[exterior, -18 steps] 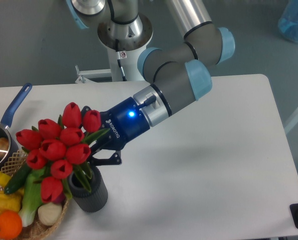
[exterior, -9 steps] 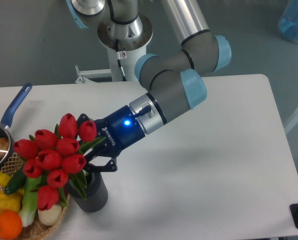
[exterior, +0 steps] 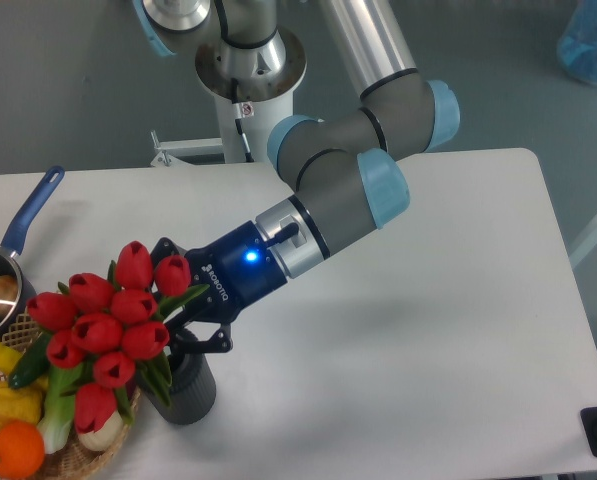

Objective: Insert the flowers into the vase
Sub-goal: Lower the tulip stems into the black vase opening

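Observation:
The flowers [exterior: 106, 320], a bunch of red tulip heads with green leaves, lean left over the vase [exterior: 185, 388], a short dark grey ribbed cylinder near the table's front left. Their stems run down into the vase's mouth, which the leaves and fingers mostly hide. My gripper [exterior: 183, 325] reaches in from the right, just above the vase's rim, and is shut on the stems below the flower heads.
A wicker basket [exterior: 73, 455] with green, yellow and orange vegetables sits directly left of the vase, under the tulip heads. A blue-handled saucepan [exterior: 13, 250] lies at the left edge. The arm's base stands behind the table.
My gripper has moved down and slightly left with the flowers. The bunch has sunk lower over the vase and the basket.

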`<action>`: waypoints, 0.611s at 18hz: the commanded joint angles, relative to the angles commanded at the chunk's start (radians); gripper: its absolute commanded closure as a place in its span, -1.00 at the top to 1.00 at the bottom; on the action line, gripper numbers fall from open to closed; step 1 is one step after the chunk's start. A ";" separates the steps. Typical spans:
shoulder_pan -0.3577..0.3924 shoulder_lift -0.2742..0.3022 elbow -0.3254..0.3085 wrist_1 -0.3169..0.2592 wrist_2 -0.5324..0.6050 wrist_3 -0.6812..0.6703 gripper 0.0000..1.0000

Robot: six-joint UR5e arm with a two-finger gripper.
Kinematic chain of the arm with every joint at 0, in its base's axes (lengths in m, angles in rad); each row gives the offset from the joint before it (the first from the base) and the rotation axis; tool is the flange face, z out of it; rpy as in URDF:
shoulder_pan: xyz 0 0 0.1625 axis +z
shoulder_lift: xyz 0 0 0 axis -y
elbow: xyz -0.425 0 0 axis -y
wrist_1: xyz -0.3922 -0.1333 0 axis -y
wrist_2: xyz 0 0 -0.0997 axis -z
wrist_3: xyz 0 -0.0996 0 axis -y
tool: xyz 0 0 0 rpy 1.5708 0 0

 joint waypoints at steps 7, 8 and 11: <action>-0.017 -0.005 -0.067 0.000 0.075 0.063 -1.00; -0.023 -0.005 -0.078 -0.002 0.081 0.080 -1.00; -0.026 -0.009 -0.091 0.000 0.083 0.097 -1.00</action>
